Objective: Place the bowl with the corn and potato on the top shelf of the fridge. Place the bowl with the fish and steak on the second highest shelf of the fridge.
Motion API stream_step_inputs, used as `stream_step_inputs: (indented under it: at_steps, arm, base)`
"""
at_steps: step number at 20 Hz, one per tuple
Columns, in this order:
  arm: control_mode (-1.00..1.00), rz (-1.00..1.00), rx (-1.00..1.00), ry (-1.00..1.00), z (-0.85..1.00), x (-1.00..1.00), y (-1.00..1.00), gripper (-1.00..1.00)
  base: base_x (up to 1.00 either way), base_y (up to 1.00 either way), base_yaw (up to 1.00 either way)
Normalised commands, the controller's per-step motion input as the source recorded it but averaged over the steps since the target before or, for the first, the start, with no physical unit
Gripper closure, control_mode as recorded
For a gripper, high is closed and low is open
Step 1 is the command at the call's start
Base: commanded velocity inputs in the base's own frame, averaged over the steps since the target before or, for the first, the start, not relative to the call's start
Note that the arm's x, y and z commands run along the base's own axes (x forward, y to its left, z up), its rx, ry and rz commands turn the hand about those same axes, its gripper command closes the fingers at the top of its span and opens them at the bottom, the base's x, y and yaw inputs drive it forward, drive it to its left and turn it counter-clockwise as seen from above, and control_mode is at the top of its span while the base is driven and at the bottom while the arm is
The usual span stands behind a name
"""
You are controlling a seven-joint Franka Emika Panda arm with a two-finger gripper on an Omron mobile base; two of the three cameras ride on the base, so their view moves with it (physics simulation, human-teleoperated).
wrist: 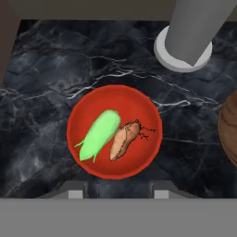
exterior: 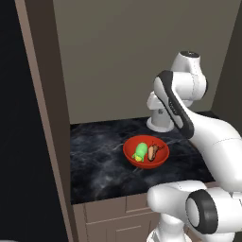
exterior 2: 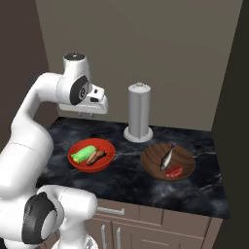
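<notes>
Holding corn [wrist: 98,134], potato [wrist: 124,140]: red bowl [wrist: 88,110]

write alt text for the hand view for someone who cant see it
Looking down from the hand, a red bowl sits on a black marble counter, holding a light-green corn beside a brown potato. A grey cylinder on a round base stands beyond it, and a brown bowl's edge shows at right.
</notes>
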Motion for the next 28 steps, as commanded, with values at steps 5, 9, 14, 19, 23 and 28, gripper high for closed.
stream_step_inputs:
  at_steps: [5, 9, 14, 19, 23, 28]
  arm:
    - [-1.0, 0.0, 0.0, 0.03, -0.05, 0.0, 0.0, -1.0]
    - [-1.0, -0.06, 0.08, 0.1, -0.42, -0.24, -0.13, -1.0]
    - [-1.0, -0.25, 0.2, 0.17, -0.71, -0.55, -0.58, -1.0]
    - [-1.0, -0.28, 0.24, 0.16, -0.74, -0.35, -0.56, -1.0]
    - [-1.0, -0.15, 0.06, 0.05, -0.43, 0.02, -0.11, -1.0]
    - [-1.0, -0.05, -0.03, 0.03, -0.39, 0.28, 0.0, -1.0]
  base:
    - [0.0, 0.0, 0.0]
    - [0.0, 0.0, 0.0]
    - [0.0, 0.0, 0.0]
    - [0.0, 0.0, 0.0]
    - [0.0, 0.0, 0.0]
    - [0.0, 0.0, 0.0]
